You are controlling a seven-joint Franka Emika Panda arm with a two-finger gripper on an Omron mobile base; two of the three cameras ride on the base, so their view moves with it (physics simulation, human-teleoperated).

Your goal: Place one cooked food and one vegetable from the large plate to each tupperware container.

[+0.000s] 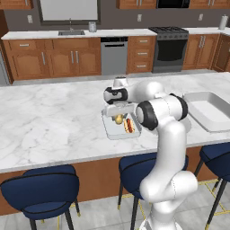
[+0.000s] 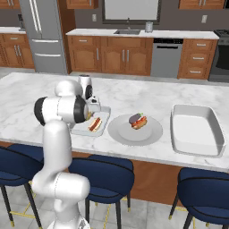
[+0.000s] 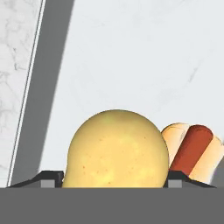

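While the arm hangs over the small tray:
gripper (image 3: 114, 183): fingertips flank the vegetable (image 3: 116, 148); holding it
vegetable: lower centre of hand view, held above small tupperware container (image 1: 110, 131), where hot dog (image 3: 192, 151) lies

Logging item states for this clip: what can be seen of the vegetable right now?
The vegetable is a smooth, rounded yellowish-tan lump with faint speckles, much like a potato. It is held above the small tray, where a hot dog lies. The gripper is directly over it, one dark fingertip at each side.
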